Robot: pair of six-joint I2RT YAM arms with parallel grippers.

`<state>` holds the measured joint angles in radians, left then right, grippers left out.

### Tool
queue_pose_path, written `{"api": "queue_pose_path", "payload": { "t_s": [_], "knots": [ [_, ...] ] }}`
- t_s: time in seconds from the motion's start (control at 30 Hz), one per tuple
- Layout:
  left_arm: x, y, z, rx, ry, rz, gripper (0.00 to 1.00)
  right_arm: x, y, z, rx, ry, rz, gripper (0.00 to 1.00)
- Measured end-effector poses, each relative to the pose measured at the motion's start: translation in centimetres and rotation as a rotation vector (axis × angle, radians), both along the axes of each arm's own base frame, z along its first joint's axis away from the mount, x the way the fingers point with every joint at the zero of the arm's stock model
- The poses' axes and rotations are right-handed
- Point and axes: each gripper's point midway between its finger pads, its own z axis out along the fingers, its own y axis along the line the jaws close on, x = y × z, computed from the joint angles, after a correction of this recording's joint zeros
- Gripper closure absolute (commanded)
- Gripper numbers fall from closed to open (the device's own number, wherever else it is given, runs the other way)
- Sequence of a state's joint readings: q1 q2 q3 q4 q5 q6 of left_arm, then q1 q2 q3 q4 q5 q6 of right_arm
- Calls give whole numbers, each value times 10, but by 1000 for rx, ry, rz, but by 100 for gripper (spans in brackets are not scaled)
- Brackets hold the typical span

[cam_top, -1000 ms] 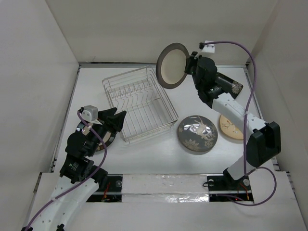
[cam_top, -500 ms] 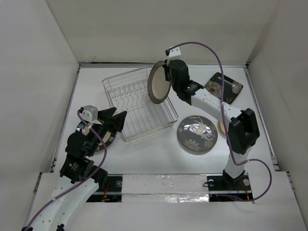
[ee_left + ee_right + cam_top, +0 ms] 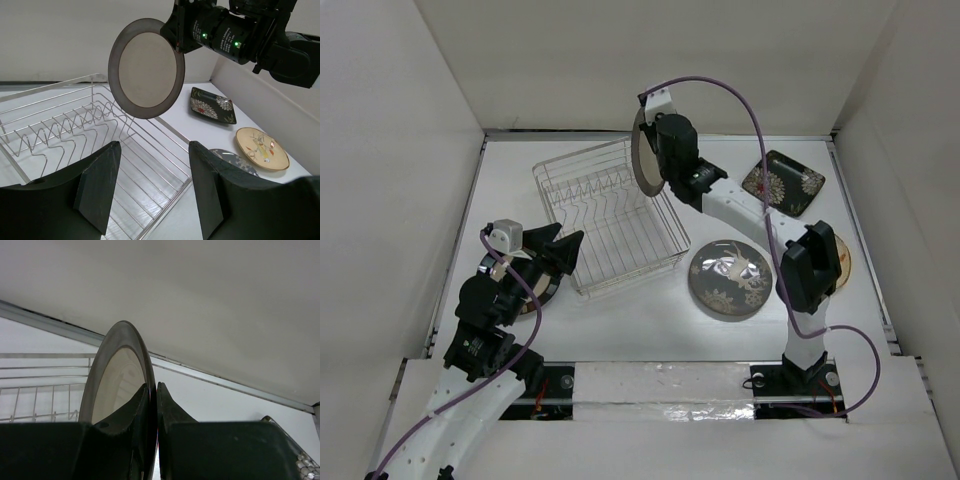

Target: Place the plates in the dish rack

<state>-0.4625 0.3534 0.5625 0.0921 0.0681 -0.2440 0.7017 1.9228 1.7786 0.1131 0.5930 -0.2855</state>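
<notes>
Now we see our right gripper (image 3: 153,390) clenched on the dark-rimmed plate (image 3: 146,67), plate held upright on edge, dish rack (image 3: 620,240) just below it, our left gripper (image 3: 154,148) spread wide, empty, facing the rack's opposite side.

Right gripper (image 3: 653,150) holds the dark-rimmed plate (image 3: 642,178) on edge over the dish rack (image 3: 610,225).
Upper centre of frame, the plate stands nearly upright above the rack's upper right corner. The grey floral plate (image 3: 731,277) and dark square plate (image 3: 783,182) lie to the right. At lower left, the left gripper (image 3: 554,246) has its fingers apart.
</notes>
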Motion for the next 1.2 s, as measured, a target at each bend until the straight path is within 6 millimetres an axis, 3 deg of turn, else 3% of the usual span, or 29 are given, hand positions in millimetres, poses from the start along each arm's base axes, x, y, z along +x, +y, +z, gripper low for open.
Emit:
{"api": "queue_pose_path", "payload": {
  "t_s": [0.3, 0.57, 0.8, 1.1, 1.2],
  "knots": [
    [-1, 0, 1, -1, -3, -3, 46, 10, 7, -19, -97, -4, 5, 100],
    [-1, 0, 1, -1, -3, -3, 46, 8, 32, -38, -127, 1, 59, 100],
    [-1, 0, 1, -1, -3, -3, 46, 6, 41, -42, -139, -4, 73, 100],
    [-1, 0, 1, -1, -3, -3, 46, 7, 52, -46, -124, -23, 77, 79],
    [-1, 0, 1, -1, -3, -3, 46, 6, 59, -56, -132, -16, 86, 73]
  ]
}}
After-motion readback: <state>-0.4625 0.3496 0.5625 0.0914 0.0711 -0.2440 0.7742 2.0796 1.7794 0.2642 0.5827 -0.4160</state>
